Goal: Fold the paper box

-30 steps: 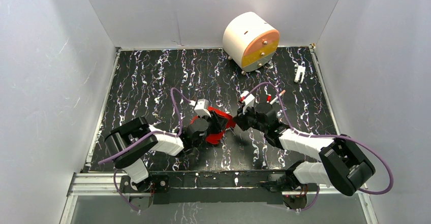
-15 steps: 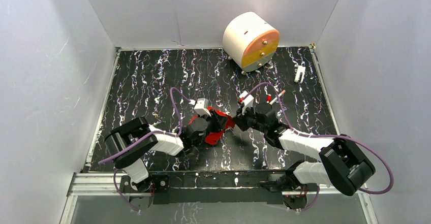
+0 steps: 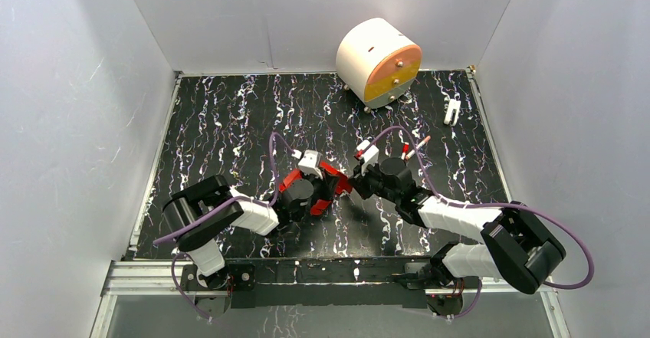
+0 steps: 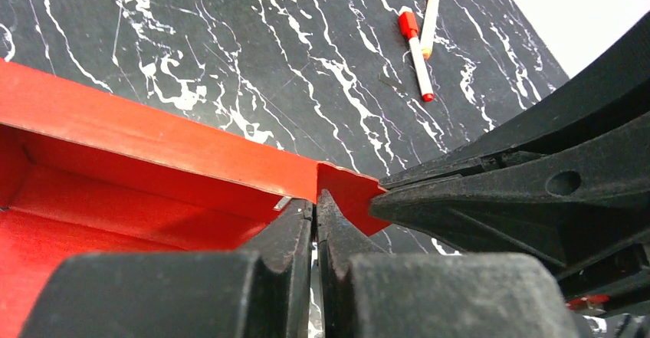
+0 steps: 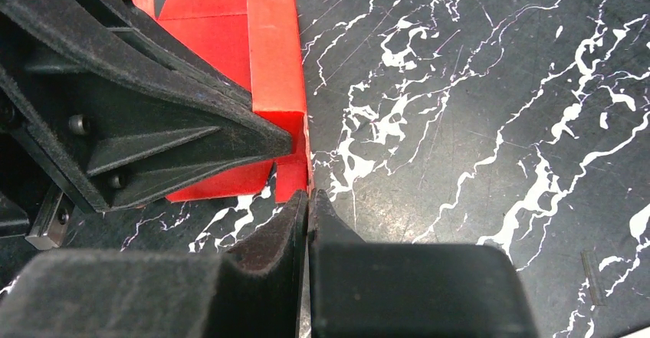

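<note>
The red paper box (image 3: 334,180) sits partly folded between both grippers at the middle of the mat, with one wall standing up. In the left wrist view the box (image 4: 153,146) shows its open inside. My left gripper (image 4: 316,197) is shut on a corner of its wall. My right gripper (image 5: 308,195) is shut on the thin edge of a red flap (image 5: 272,54) at the same corner. The two grippers meet tip to tip, the left one (image 3: 325,192) from the left and the right one (image 3: 354,183) from the right.
A white-and-orange drum (image 3: 379,62) stands at the back of the black marbled mat (image 3: 230,123). Red-capped white pens (image 3: 414,148) lie just behind the right gripper and also show in the left wrist view (image 4: 418,47). A small white clip (image 3: 452,110) lies at the back right. Grey walls enclose the mat.
Both grippers and the red box have stayed nearly in place. The left wrist has turned a little. The left gripper has closed, and the right one has stayed shut.
</note>
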Controlling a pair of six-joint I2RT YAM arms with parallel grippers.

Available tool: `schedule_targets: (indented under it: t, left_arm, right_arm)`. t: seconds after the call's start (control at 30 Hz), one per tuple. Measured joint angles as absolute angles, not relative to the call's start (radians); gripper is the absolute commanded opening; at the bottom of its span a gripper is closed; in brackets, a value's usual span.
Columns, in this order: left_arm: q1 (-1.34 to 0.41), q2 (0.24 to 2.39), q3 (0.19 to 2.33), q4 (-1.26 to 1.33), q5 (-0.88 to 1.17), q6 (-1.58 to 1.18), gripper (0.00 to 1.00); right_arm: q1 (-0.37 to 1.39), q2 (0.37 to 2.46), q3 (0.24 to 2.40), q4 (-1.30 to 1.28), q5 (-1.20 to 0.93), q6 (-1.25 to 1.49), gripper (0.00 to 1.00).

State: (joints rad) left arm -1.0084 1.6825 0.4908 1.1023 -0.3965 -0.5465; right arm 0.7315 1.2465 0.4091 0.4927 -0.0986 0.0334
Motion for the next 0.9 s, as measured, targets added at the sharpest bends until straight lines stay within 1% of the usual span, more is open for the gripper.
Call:
schedule_targets:
  t: [0.1, 0.17, 0.23, 0.33, 0.5, 0.7, 0.9]
  left_arm:
    - [-1.011, 1.698, 0.481, 1.144, -0.396, -0.452, 0.0]
    - [-1.016, 1.713, 0.471, 1.182, -0.396, -0.395, 0.0]
    - [-1.021, 1.721, 0.457, 1.22, -0.402, -0.345, 0.0]
    - [-1.024, 1.727, 0.437, 1.262, -0.411, -0.295, 0.0]
    - [-1.025, 1.73, 0.412, 1.303, -0.426, -0.255, 0.0]
    - [-1.024, 1.735, 0.4, 1.327, -0.455, -0.235, 0.0]
    - [-1.025, 1.747, 0.399, 1.345, -0.478, -0.235, 0.0]
  right_arm:
    - [0.75, 1.249, 0.409, 0.498, -0.062, 0.034, 0.09]
    - [0.763, 1.253, 0.409, 0.499, -0.038, 0.037, 0.11]
    - [0.777, 1.257, 0.409, 0.505, -0.009, 0.041, 0.15]
    - [0.788, 1.26, 0.409, 0.527, 0.018, 0.05, 0.23]
    - [0.791, 1.278, 0.397, 0.64, 0.031, 0.068, 0.34]
    - [0.789, 1.348, 0.384, 0.76, 0.02, 0.089, 0.4]
    - [0.796, 1.346, 0.353, 0.787, -0.008, 0.12, 0.46]
